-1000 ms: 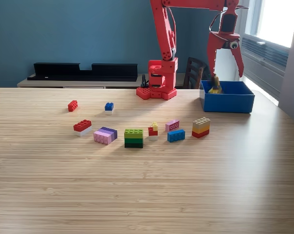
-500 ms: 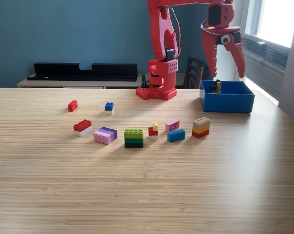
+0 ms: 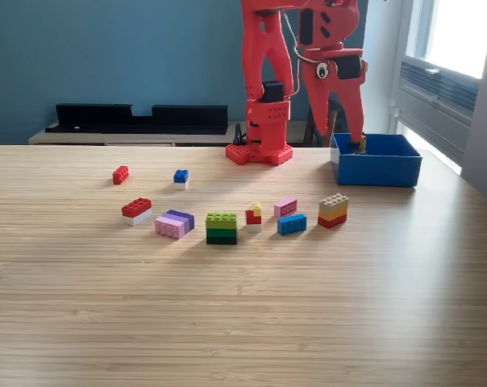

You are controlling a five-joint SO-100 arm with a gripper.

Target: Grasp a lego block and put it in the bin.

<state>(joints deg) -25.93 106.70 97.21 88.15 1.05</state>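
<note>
The red arm's fingers (image 3: 337,133) hung spread and empty above the tabletop's (image 3: 243,306) far edge, right at the blue bin's left wall.

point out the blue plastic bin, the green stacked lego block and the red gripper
Bright blue rectangular plastic bin (image 3: 378,170): exterior view, on its front wall.
Green stacked lego block (image 3: 222,226): exterior view, on its front face.
Red gripper (image 3: 336,129): exterior view, midway between its two hanging fingertips.

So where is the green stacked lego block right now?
In the exterior view, the green stacked lego block sits mid-table, between the pink-and-purple lego block on its left and the small red-and-yellow lego piece on its right.
</note>
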